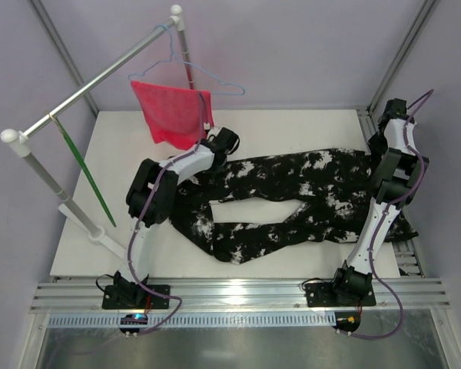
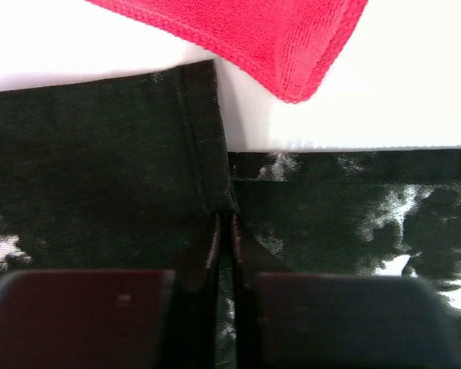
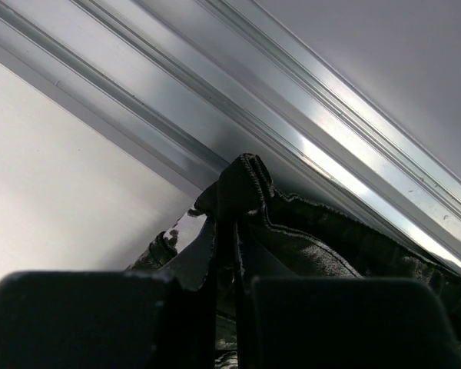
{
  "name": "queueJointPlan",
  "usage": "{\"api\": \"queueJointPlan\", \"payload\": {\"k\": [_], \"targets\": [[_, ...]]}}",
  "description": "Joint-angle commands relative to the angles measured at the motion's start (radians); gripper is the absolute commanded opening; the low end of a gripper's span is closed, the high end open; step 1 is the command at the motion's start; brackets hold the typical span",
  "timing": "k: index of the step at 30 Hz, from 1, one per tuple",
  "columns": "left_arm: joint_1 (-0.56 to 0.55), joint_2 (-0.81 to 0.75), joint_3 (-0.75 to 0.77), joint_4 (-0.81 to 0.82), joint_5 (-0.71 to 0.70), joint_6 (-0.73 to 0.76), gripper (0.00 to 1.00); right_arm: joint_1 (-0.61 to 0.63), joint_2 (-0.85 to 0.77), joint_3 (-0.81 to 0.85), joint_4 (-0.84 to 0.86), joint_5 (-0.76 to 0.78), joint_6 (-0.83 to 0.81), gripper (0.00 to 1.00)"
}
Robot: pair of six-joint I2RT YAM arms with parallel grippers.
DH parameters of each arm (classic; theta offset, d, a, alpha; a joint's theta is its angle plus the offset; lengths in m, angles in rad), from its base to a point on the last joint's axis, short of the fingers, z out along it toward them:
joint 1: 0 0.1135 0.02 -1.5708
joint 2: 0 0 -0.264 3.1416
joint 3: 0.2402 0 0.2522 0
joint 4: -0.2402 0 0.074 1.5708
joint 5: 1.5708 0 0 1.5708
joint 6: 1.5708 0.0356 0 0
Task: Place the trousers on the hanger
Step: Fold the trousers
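The trousers (image 1: 292,196), black with white splotches, lie spread across the white table, waist to the right and legs to the left. My left gripper (image 1: 224,141) is down at the hem of the far leg. Its jaws (image 2: 224,223) are shut on a pinched seam of the trousers (image 2: 100,154). At the waist end my right gripper (image 1: 384,150) is shut (image 3: 236,223) on a raised fold of the elastic waistband (image 3: 242,184). The thin green hanger (image 1: 88,173) hangs from the metal rail (image 1: 100,81) at the left, away from both grippers.
A red mesh cloth (image 1: 173,111) on a pale blue wire hanger (image 1: 207,77) hangs from the same rail, just above my left gripper; its corner (image 2: 292,46) shows close by. The rail's white posts (image 1: 50,181) stand on the left. An aluminium frame rail (image 3: 307,131) runs along the right edge.
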Motion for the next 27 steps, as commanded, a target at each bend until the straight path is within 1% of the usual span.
{"api": "queueJointPlan", "payload": {"k": [1,4,8,11,15,20,27], "targets": [[0.001,-0.041,-0.029,-0.085,-0.074,0.002,0.00,-0.027,-0.087,-0.006,0.040,0.015,0.002,0.04],[0.003,-0.064,-0.062,-0.084,-0.079,0.005,0.00,-0.032,-0.093,-0.016,0.043,0.010,0.006,0.04],[0.003,-0.138,-0.135,-0.021,-0.007,0.016,0.00,-0.033,-0.091,-0.026,0.046,-0.002,0.011,0.04],[0.003,-0.178,-0.184,-0.006,0.009,0.019,0.00,-0.035,-0.091,-0.030,0.046,-0.008,0.014,0.04],[0.009,-0.224,-0.183,-0.030,-0.056,0.036,0.00,-0.035,-0.088,-0.027,0.046,-0.010,0.017,0.04],[0.058,-0.248,-0.117,-0.081,-0.103,0.042,0.00,-0.046,-0.094,-0.027,0.040,0.004,0.022,0.04],[0.128,-0.233,-0.039,-0.148,-0.266,0.040,0.00,-0.075,-0.116,-0.024,0.045,0.010,0.035,0.04]]}}
